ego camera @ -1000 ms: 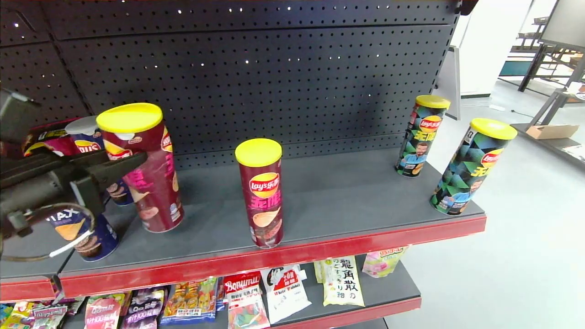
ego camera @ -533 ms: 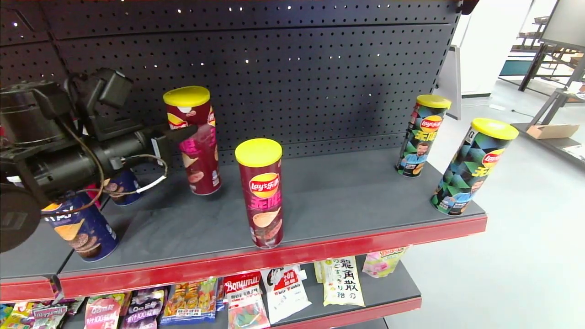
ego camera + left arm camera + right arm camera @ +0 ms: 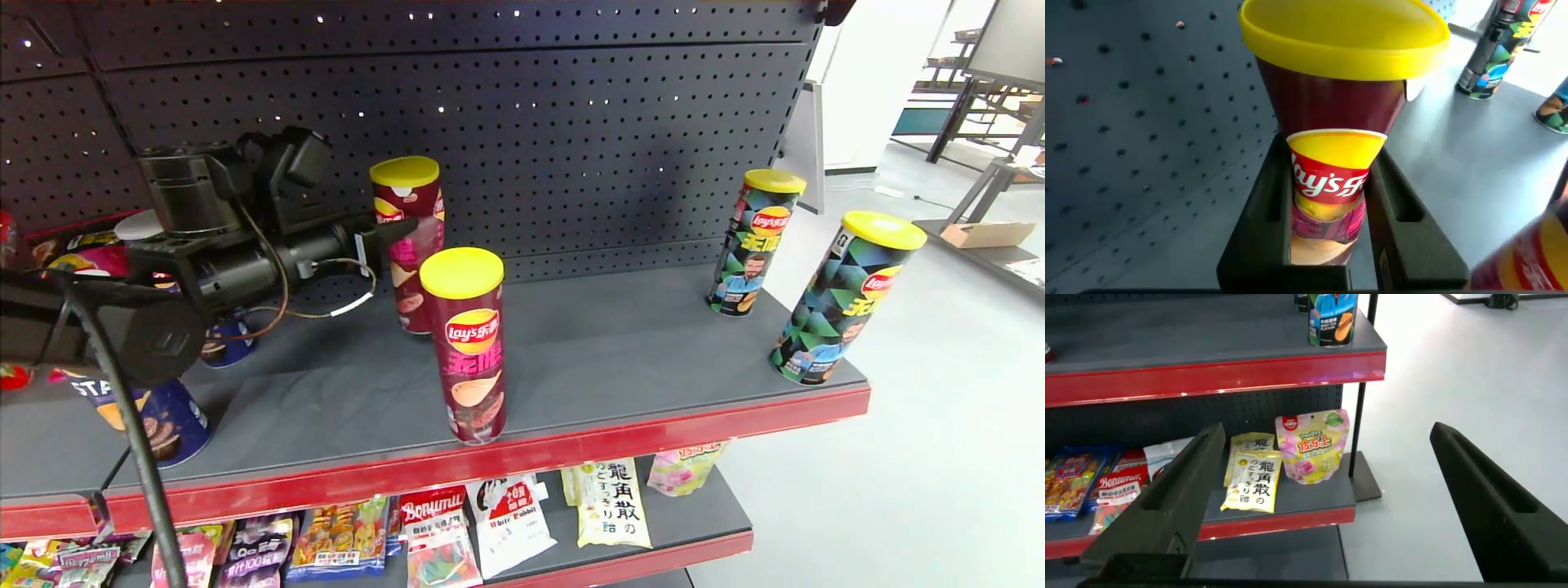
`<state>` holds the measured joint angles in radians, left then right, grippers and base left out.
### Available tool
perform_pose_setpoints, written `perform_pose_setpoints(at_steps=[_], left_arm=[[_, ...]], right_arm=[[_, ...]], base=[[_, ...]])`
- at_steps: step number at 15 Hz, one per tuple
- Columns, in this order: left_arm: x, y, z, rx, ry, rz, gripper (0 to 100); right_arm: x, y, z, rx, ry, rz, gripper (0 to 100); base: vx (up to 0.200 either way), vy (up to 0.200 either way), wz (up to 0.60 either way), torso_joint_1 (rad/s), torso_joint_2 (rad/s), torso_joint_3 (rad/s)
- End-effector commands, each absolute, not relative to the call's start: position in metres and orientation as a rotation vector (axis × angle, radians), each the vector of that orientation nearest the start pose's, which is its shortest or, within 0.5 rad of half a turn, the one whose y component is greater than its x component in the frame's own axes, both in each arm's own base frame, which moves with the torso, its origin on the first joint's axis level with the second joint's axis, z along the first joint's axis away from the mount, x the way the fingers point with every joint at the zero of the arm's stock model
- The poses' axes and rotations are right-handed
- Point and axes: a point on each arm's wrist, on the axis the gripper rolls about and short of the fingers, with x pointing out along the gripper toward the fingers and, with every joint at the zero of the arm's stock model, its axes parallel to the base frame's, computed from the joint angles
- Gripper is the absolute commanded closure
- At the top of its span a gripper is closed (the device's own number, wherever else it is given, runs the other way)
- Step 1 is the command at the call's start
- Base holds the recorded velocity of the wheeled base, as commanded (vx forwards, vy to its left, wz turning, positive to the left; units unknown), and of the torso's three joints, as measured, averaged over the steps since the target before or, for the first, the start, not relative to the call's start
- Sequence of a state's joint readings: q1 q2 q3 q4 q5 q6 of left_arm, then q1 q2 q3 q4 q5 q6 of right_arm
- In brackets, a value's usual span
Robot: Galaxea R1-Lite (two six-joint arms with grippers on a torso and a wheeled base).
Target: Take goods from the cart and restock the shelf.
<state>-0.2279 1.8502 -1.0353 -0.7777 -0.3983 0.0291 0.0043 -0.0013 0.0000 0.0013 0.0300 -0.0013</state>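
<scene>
Pale grey floor (image 3: 939, 457); white wall (image 3: 873, 82); dark metal-framed tables (image 3: 996, 122) at far right.

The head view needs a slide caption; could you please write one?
Left gripper holds a maroon chip can at the back of the shelf, behind a matching can at the front edge.

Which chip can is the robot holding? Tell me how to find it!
Find the upper grey shelf with the red front edge. Back by the pegboard is a dark red can with a yellow lid, right behind its twin at the edge. Only this one is squeezed by the left gripper.
</scene>
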Motion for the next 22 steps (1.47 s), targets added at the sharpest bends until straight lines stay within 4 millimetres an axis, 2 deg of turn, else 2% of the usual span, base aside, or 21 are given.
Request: perform_pose_setpoints(at_steps=[1,6,10,13,22], left_arm=[[0.366,-0.104,0.199,0.025,0.04,-0.646,100],[0.376,-0.123,0.195,-0.006,0.044,-0.684,100],[0.384,-0.127,0.187,-0.004,0.055,-0.689,100],[0.394,-0.13,0.171,0.002,0.052,-0.683,100],[0.398,-0.131,0.163,-0.005,0.042,-0.684,100]], right_arm=[[-0.023,0.001,0.075,-0.002,0.002,0.035,0],[-0.023,0.001,0.075,-0.002,0.002,0.035,0],[-0.023,0.001,0.075,-0.002,0.002,0.035,0],[-0.023,0.001,0.075,-0.002,0.002,0.035,0],[-0.023,0.001,0.075,-0.002,0.002,0.035,0]], base=[[0.0,0.0,0.0,0.0,0.0,0.0],[0.0,0.0,0.0,0.0,0.0,0.0],[0.0,0.0,0.0,0.0,0.0,0.0],[0.0,0.0,0.0,0.0,0.0,0.0],[0.0,0.0,0.0,0.0,0.0,0.0]])
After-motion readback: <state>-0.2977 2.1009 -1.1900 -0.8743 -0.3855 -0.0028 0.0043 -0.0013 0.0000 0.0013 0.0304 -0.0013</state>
